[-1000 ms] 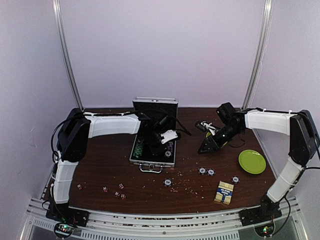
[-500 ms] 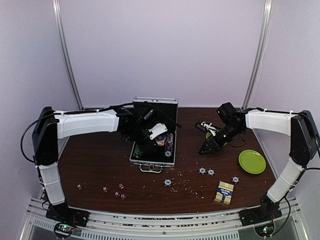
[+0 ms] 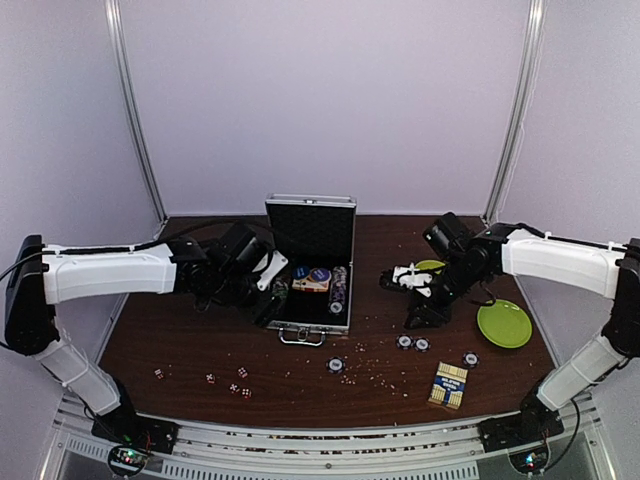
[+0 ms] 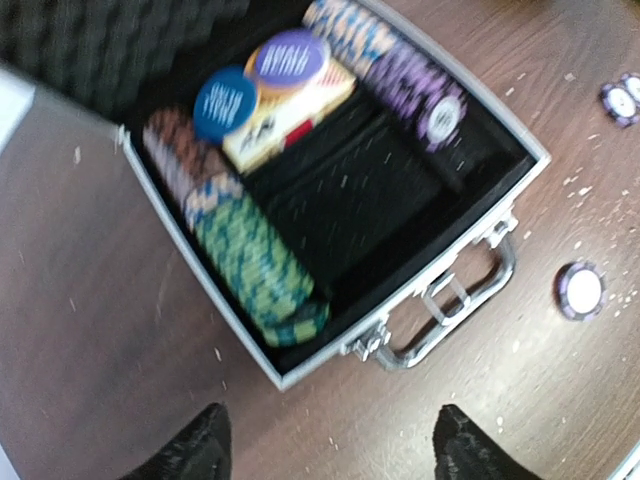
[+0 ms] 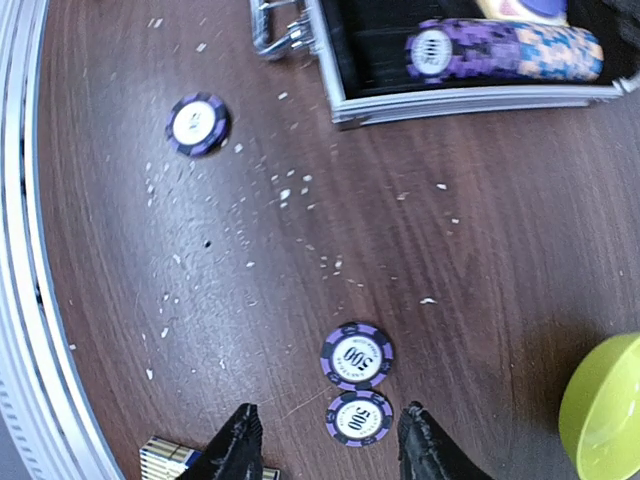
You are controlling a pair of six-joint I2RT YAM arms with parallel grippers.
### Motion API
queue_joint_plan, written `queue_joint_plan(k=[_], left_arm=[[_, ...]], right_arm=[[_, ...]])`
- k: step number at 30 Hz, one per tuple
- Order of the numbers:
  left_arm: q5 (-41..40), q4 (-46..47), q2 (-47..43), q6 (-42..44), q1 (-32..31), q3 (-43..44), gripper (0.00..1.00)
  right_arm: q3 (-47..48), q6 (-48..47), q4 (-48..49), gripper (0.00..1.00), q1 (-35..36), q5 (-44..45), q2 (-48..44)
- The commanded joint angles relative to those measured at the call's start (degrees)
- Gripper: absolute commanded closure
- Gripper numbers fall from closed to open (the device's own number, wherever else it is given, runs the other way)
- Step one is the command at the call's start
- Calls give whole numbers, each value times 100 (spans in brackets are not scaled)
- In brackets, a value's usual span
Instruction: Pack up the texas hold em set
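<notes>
your case (image 3: pixel 310 232) stands open mid-frame, chip rows (image 4: pixel 250 262) already in. loose chips (image 3: pixel 404 342), dice (image 3: pixel 240 380) at lower left and card box (image 3: pixel 449 385) at lower right lie outside. left gripper (image 4: pixel 330 450) and right gripper (image 5: pixel 325 445) gape, empty.

The open case (image 3: pixel 310 232) sits mid-table (image 3: pixel 200 330) with chip rows (image 4: pixel 250 265) inside. From it, loose chips (image 3: pixel 413 344) lie at four o'clock, card box (image 3: pixel 449 385) at five, plate (image 3: pixel 504 323) at three, dice (image 3: pixel 210 378) at seven.

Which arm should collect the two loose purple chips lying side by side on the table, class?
Right: the right hand, open, hovers just over the two purple chips; the left hand is beyond the case.
</notes>
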Motion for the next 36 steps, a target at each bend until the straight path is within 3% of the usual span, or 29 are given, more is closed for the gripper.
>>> queue_joint_plan(k=[1, 4, 6, 8, 15, 36], left_arm=[[-35, 77, -261, -1050, 149, -420, 26], [-145, 21, -352, -1437, 150, -664, 25], [-237, 186, -451, -1660, 149, -842, 25], [-197, 418, -499, -1847, 150, -947, 25], [-63, 926, -352, -2213, 146, -859, 18], [206, 1032, -136, -2151, 145, -747, 25]], right_arm=[[-162, -264, 26, 51, 353, 764, -127], [-269, -70, 337, 41, 500, 1085, -11], [-333, 8, 499, 27, 589, 1348, 157], [-397, 13, 621, 23, 664, 1485, 323], [-275, 60, 641, 30, 700, 1653, 983], [57, 262, 353, 39, 684, 1511, 1717]])
